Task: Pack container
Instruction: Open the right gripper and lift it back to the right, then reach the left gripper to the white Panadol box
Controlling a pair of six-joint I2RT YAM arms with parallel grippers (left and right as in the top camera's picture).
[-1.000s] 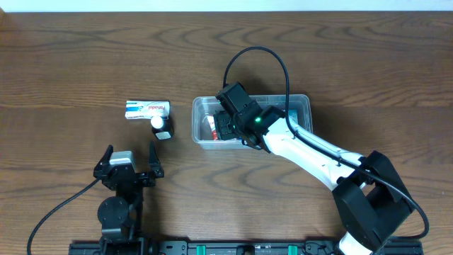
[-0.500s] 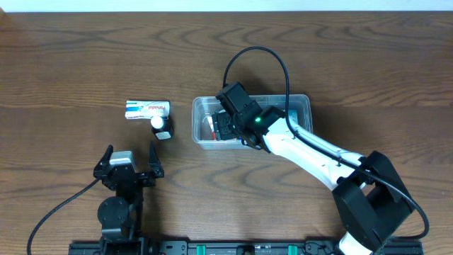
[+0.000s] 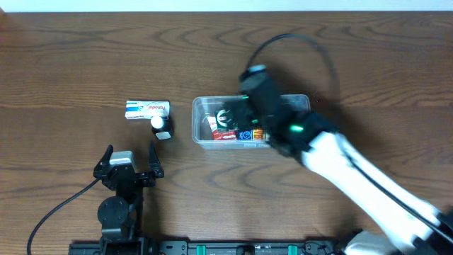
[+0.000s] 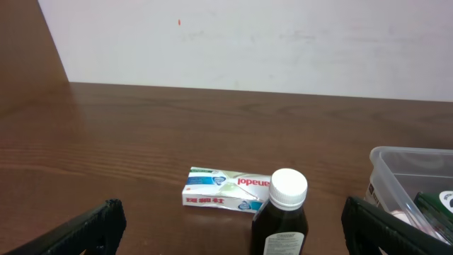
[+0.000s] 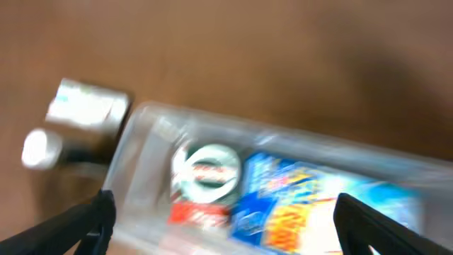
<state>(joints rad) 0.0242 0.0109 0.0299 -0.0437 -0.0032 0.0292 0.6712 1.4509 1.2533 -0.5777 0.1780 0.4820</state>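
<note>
The clear plastic container (image 3: 201, 122) sits mid-table and holds a round green-and-white item (image 3: 226, 117), a red box (image 3: 224, 134) and a blue-and-orange box (image 3: 249, 134). It also shows blurred in the right wrist view (image 5: 134, 134) and at the right edge of the left wrist view (image 4: 414, 163). My right gripper (image 5: 219, 230) is open and empty above the container, its arm motion-blurred (image 3: 272, 117). My left gripper (image 3: 129, 167) is open and empty near the front-left. A white Panadol box (image 3: 148, 109) (image 4: 226, 188) and a dark bottle with a white cap (image 3: 162, 127) (image 4: 281, 216) stand left of the container.
The wooden table (image 3: 71, 64) extends around everything. A black cable (image 3: 56, 212) runs from the left arm's wrist to the front-left edge. A white wall (image 4: 248, 42) lies behind the table in the left wrist view.
My right arm has lifted out of the container and swung right and back, now blurred. The blue-and-orange box and round item now show in the container. The left arm has not moved.
</note>
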